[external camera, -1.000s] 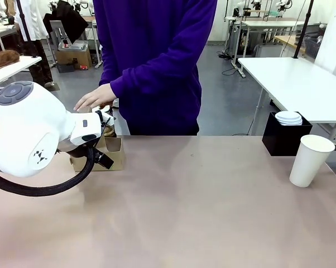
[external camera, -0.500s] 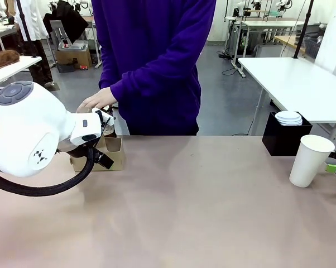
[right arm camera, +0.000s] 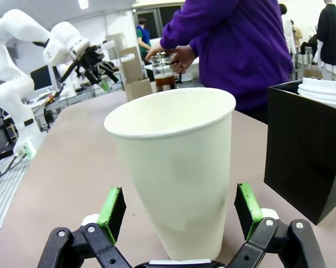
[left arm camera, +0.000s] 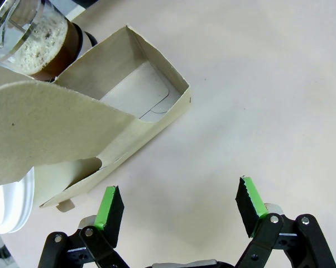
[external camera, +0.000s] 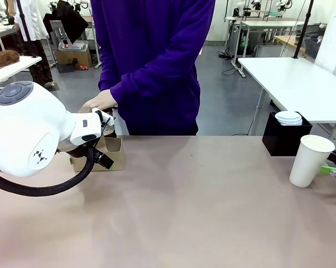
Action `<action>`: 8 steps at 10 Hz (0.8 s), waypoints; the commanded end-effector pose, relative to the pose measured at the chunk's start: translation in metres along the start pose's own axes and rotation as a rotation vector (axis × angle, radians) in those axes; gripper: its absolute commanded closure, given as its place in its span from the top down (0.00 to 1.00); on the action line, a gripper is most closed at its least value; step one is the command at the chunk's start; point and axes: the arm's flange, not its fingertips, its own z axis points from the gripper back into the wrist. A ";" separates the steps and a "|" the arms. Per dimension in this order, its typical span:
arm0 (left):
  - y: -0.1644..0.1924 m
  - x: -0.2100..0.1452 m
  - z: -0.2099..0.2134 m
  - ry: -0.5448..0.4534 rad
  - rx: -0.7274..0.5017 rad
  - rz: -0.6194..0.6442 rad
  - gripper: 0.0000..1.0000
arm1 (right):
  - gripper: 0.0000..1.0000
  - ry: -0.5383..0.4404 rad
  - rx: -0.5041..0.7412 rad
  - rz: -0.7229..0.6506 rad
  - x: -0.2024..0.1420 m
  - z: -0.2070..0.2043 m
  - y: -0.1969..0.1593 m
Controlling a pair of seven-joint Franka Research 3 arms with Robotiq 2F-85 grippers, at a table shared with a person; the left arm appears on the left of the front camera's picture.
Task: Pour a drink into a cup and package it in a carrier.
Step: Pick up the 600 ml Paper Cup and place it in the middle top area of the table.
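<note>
The tall white paper cup [external camera: 310, 160] stands at the table's right end. In the right wrist view the cup [right arm camera: 176, 167] rises between the open fingers of my right gripper [right arm camera: 179, 211], with a gap on both sides. The brown cardboard carrier [external camera: 111, 154] sits at the far left, and my left gripper [left arm camera: 180, 202] hovers open just beside the carrier [left arm camera: 129, 106], holding nothing. The amber drink [left arm camera: 48, 47], foamy on top, fills a glass carafe behind the carrier. The person's hand [external camera: 101, 100] rests on that carafe.
A black box [external camera: 284, 137] topped with white lids [external camera: 289, 117] stands behind the cup. A white lid [left arm camera: 12, 201] lies next to the carrier. The person in a purple top stands at the far edge. Bare tabletop [external camera: 201, 201] stretches between the two arms.
My right gripper has come in from the right edge towards the cup. The person's hand has shifted slightly over the carafe. The left arm has stayed still.
</note>
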 end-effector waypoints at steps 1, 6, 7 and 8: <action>0.000 0.000 0.000 0.000 -0.001 0.000 1.00 | 1.00 -0.010 -0.049 0.029 0.000 -0.017 0.003; 0.000 0.000 0.000 0.000 -0.001 0.000 1.00 | 1.00 0.006 -0.011 0.009 -0.003 -0.047 -0.004; 0.000 0.000 0.000 0.000 -0.001 0.000 1.00 | 1.00 0.008 -0.009 0.004 -0.003 -0.052 -0.004; 0.000 0.000 0.000 0.000 -0.001 0.000 1.00 | 1.00 0.008 -0.002 -0.002 -0.004 -0.056 -0.004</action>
